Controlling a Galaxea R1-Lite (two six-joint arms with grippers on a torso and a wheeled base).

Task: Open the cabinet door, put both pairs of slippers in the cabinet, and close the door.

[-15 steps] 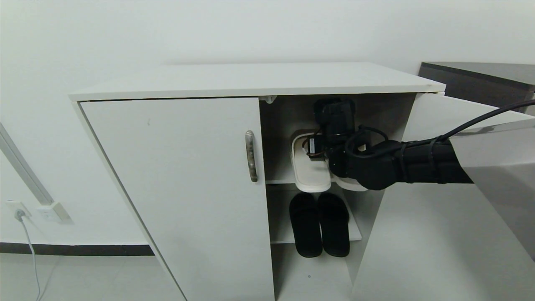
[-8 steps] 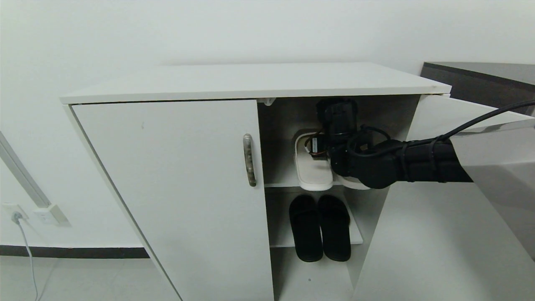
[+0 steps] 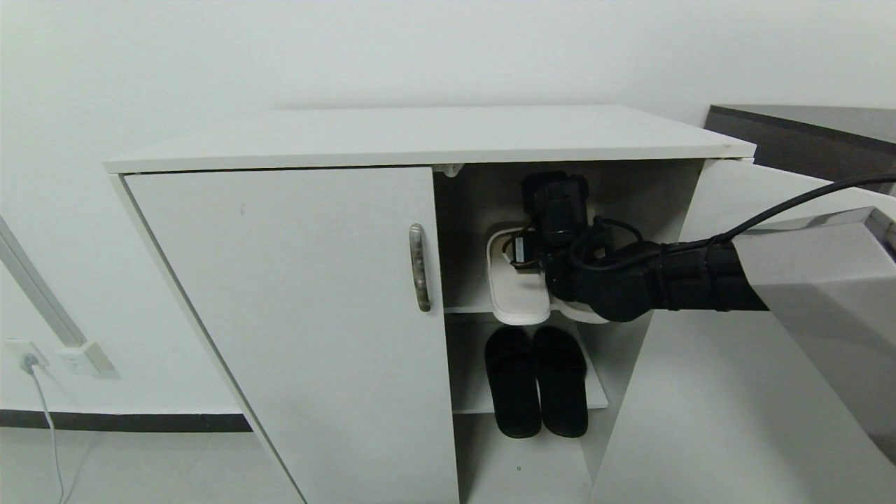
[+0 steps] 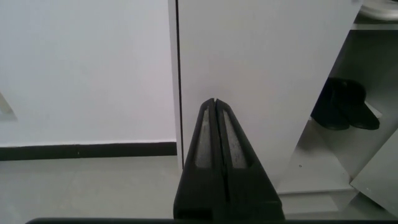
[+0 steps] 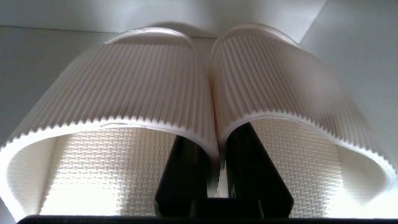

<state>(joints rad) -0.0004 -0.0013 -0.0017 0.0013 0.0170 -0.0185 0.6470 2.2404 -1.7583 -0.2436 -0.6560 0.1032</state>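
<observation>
The white cabinet (image 3: 420,136) has its right door (image 3: 700,392) swung open and its left door (image 3: 280,301) closed. A pair of white slippers (image 3: 516,294) lies on the upper shelf (image 3: 463,305), heels sticking out past its edge. My right arm (image 3: 630,283) reaches into that compartment. In the right wrist view my right gripper (image 5: 214,155) is shut on the touching straps of the white slippers (image 5: 137,81), one finger inside each. Black slippers (image 3: 535,381) rest side by side on the lower shelf. My left gripper (image 4: 215,107) hangs shut and empty, low beside the cabinet, with the black slippers (image 4: 345,106) off to one side.
A metal handle (image 3: 418,267) sits on the closed door's inner edge. A dark desk (image 3: 805,133) stands behind the open door at the right. A wall socket with a cable (image 3: 28,362) is low on the left wall.
The head camera shifted slightly. My right arm has nudged the white slippers a little to the left on the upper shelf. The black slippers have stayed put.
</observation>
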